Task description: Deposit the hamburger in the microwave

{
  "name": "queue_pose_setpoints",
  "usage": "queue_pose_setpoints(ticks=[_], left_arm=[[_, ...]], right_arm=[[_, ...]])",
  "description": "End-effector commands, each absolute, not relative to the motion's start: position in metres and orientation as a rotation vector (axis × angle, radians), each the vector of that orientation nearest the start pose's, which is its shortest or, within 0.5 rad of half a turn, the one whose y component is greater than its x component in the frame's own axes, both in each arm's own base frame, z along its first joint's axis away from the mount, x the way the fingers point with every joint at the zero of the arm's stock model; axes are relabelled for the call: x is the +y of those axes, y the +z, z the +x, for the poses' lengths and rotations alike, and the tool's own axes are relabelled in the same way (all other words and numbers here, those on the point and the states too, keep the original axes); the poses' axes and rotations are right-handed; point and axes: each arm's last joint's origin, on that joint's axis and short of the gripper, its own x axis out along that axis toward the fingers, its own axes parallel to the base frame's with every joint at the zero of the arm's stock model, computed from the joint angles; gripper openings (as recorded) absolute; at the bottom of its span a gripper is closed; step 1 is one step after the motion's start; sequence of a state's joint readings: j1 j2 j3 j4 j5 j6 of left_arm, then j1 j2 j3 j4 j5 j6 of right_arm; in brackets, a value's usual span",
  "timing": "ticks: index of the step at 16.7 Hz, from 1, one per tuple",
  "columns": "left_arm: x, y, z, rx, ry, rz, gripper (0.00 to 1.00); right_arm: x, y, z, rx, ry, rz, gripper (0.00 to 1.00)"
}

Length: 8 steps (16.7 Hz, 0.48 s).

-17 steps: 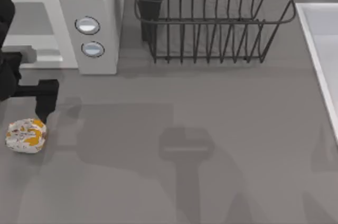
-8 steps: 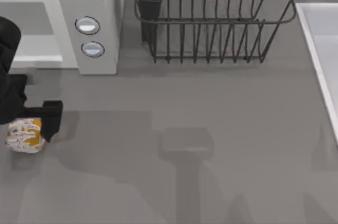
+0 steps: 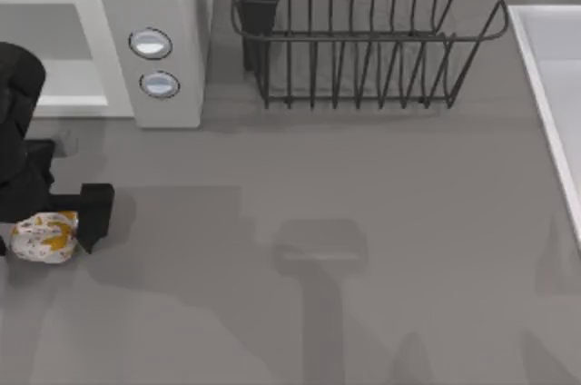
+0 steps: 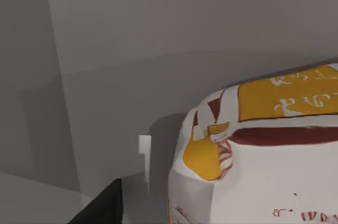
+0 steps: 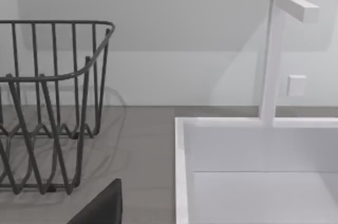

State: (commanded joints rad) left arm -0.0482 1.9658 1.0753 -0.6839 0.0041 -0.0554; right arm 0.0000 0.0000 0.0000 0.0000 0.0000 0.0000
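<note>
Left arm down on the hamburger, lift not yet made.

My left gripper (image 3: 41,226) sat low at the counter's (image 3: 363,267) left edge, jaws spread around the hamburger (image 3: 45,237), one finger (image 3: 95,212) just beside it; I judged no firm grip yet. The microwave (image 3: 168,40) stood open behind, cavity empty. Grasp, carry and placing remained. My right arm was parked by the sink (image 5: 253,150).

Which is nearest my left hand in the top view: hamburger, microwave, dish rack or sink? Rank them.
From the left hand:
1. hamburger, between its fingers, table's left edge.
2. microwave, just behind.
3. dish rack, back centre.
4. sink, far right.
</note>
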Motion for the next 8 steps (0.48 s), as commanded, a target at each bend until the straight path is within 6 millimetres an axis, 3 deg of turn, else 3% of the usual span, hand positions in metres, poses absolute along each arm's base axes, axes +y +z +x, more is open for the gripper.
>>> queue_pose_setpoints(ticks=[2,8], left_arm=[[-0.0141,0.0915,0.3273,1.574,0.008,-0.013,1.00],[-0.0141,0.0915,0.3273,1.574,0.008,-0.013,0.55]], right_arm=[[-0.0012,0.1600,0.1057,0.000,0.000,0.000,1.00],[-0.0012,0.1600,0.1057,0.000,0.000,0.000,1.00]])
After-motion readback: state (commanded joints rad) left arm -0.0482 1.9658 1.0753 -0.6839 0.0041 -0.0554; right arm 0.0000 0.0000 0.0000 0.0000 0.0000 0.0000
